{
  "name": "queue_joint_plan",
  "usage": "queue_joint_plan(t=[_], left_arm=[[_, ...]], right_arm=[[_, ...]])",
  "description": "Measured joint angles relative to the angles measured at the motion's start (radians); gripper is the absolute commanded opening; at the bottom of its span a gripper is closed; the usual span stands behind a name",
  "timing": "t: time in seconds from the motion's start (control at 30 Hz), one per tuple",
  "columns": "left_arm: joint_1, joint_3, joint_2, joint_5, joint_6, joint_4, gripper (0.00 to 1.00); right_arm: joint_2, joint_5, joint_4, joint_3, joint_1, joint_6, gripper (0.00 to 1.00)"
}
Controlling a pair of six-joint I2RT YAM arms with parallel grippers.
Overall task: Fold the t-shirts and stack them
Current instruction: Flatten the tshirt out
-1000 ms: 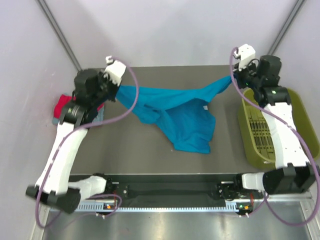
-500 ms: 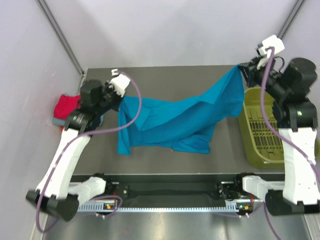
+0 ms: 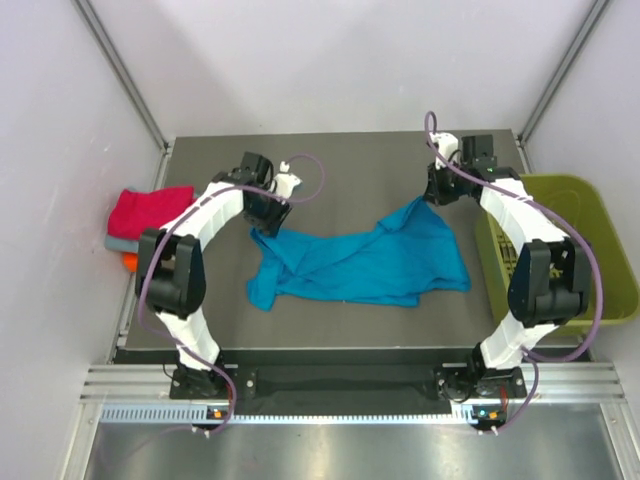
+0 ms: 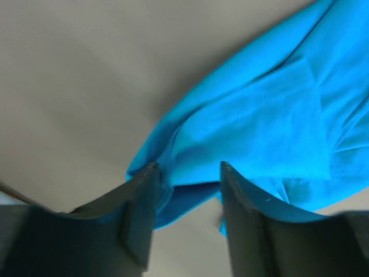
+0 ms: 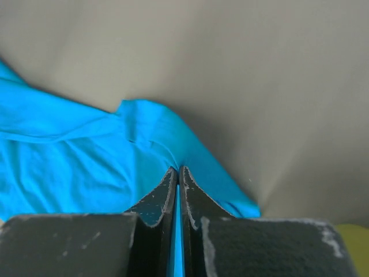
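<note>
The teal-blue t-shirt (image 3: 360,262) lies rumpled on the worktop (image 3: 340,165), not yet flat enough to fold. At its far-left corner the left hand (image 4: 187,173) stands spread, with cloth loose between its fingers (image 4: 141,199). At its far-right corner the right hand (image 5: 177,173) is pressed together, pinching the hem, probably to tug it flat.

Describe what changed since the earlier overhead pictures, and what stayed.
The teal-blue t-shirt, earlier stretched between both arms, now lies crumpled on the table. The left gripper has opened and let go; the right gripper stays shut on an edge. The magenta-red t-shirt and olive-green bin are unmoved.
</note>
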Motion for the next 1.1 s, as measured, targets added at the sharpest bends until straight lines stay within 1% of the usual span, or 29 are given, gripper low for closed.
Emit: queue_joint_plan(t=[0.03,0.07,0.1,0.23,0.27,0.3,0.4,0.5,0.73,0.9,1.1], left_arm=[[0.004,0.058,0.029,0.023,0.005,-0.057,0.55],[0.006,0.113,0.053,0.043,0.007,-0.077,0.57],[0.009,0.177,0.071,0.064,0.012,-0.082,0.57],[0.008,0.393,0.114,0.13,-0.005,-0.13,0.49],[0.006,0.424,0.122,0.143,-0.013,-0.142,0.45],[0.002,0.444,0.134,0.152,-0.025,-0.154,0.44],[-0.025,0.442,0.169,0.156,-0.059,-0.183,0.44],[-0.078,0.396,0.216,0.125,-0.093,-0.203,0.45],[-0.196,0.393,0.318,0.053,-0.15,-0.251,0.46],[-0.214,0.416,0.359,0.017,-0.173,-0.28,0.46],[-0.216,0.434,0.387,-0.016,-0.195,-0.296,0.45]], right_arm=[[-0.009,0.002,0.003,0.0,0.01,-0.002,0.0],[-0.02,0.003,0.006,-0.001,0.022,-0.003,0.0],[-0.038,0.01,0.016,-0.01,0.039,-0.007,0.0],[-0.109,0.018,0.029,-0.056,0.082,-0.018,0.0],[-0.123,0.019,0.031,-0.066,0.088,-0.021,0.0],[-0.132,0.021,0.032,-0.076,0.091,-0.024,0.0],[-0.139,0.031,0.035,-0.088,0.09,-0.032,0.0],[-0.139,0.04,0.034,-0.097,0.09,-0.037,0.0],[-0.139,0.04,0.037,-0.097,0.09,-0.037,0.0],[-0.139,0.04,0.043,-0.099,0.09,-0.037,0.0],[-0.144,0.04,0.058,-0.139,0.089,-0.037,0.0]])
